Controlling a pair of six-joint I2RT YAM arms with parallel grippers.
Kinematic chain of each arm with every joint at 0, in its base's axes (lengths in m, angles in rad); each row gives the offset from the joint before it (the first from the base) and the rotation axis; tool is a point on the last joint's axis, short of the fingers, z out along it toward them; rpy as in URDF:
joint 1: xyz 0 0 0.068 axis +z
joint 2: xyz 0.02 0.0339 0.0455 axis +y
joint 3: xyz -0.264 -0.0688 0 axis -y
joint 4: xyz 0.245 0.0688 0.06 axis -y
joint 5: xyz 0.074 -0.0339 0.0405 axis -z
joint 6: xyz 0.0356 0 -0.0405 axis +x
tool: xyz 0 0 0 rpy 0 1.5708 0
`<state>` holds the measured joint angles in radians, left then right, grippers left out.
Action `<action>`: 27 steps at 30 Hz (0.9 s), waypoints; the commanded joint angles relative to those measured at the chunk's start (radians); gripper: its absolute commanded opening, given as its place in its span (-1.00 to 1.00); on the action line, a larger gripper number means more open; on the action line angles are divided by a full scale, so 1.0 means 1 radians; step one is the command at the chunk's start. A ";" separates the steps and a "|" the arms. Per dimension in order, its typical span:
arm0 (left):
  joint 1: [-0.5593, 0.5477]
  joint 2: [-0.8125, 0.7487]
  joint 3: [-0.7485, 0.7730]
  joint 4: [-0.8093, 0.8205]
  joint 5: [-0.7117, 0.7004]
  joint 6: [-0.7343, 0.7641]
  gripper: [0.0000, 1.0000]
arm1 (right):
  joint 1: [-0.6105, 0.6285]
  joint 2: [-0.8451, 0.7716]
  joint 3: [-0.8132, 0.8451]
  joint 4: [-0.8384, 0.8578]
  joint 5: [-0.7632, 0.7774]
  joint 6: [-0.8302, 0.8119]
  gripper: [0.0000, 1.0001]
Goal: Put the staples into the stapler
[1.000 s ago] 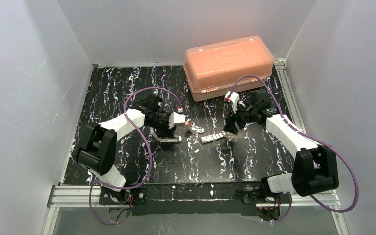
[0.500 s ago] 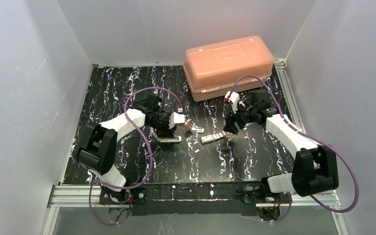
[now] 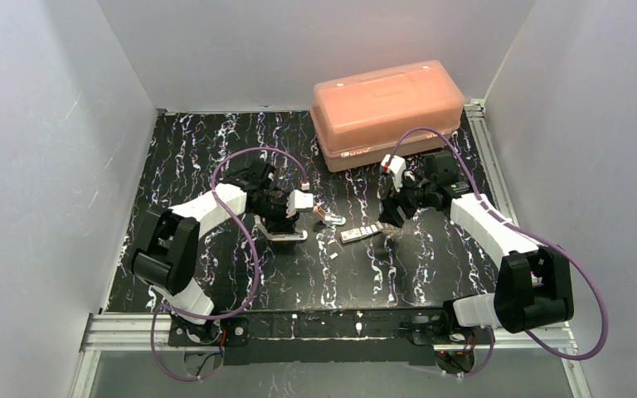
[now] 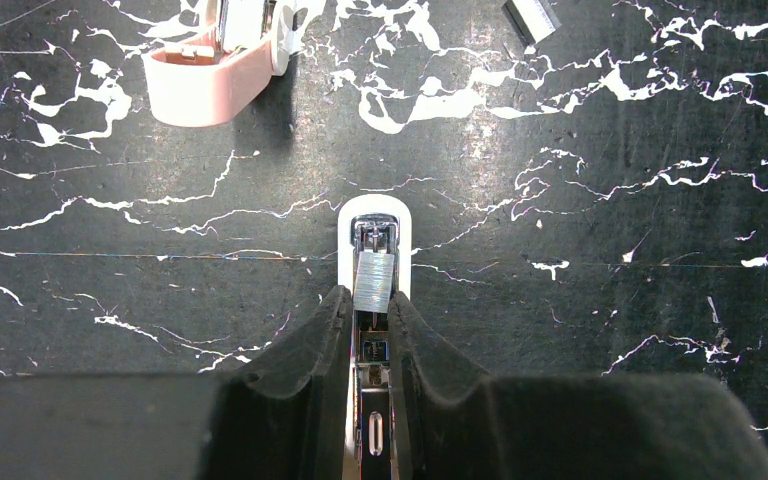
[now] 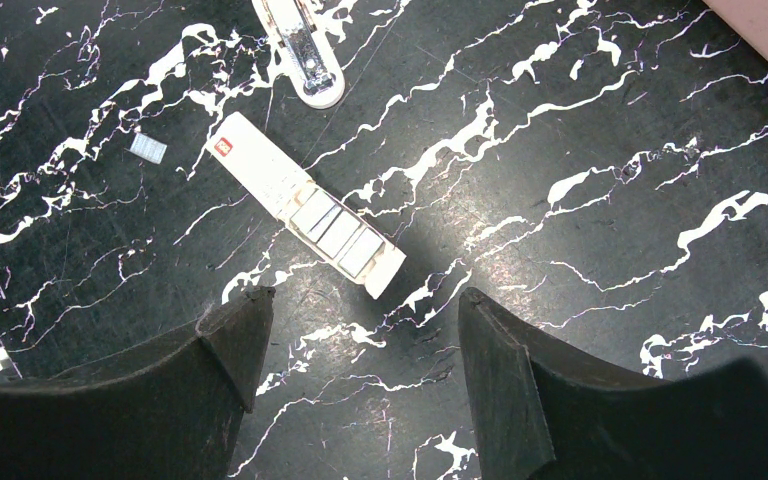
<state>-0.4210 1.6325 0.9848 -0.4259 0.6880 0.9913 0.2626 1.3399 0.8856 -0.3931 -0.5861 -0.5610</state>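
The white stapler (image 4: 373, 222) lies open on the black table, its metal channel facing up; it also shows in the top view (image 3: 287, 235). My left gripper (image 4: 372, 300) is shut on a short silver strip of staples (image 4: 374, 282) and holds it right over the channel, near the stapler's rounded far end. In the top view the left gripper (image 3: 286, 222) sits directly above the stapler. The whitish staple packet (image 5: 305, 205) lies open with several strips inside. My right gripper (image 5: 365, 296) is open and empty, hovering just short of the packet, and shows in the top view (image 3: 388, 220).
A pinkish-tan block with a metal part (image 4: 210, 75) lies just beyond the stapler, between it and the packet (image 3: 360, 233). A loose staple strip (image 5: 147, 148) lies near the packet. A large orange lidded box (image 3: 388, 112) stands at the back right. White walls enclose the table.
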 commanded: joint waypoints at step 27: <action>-0.022 0.024 0.023 -0.019 -0.034 -0.023 -0.87 | -0.004 0.004 0.000 0.013 -0.015 -0.007 0.50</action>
<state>-0.4370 1.6485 0.9924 -0.4248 0.6643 0.9676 0.2619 1.3437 0.8856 -0.3935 -0.5861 -0.5610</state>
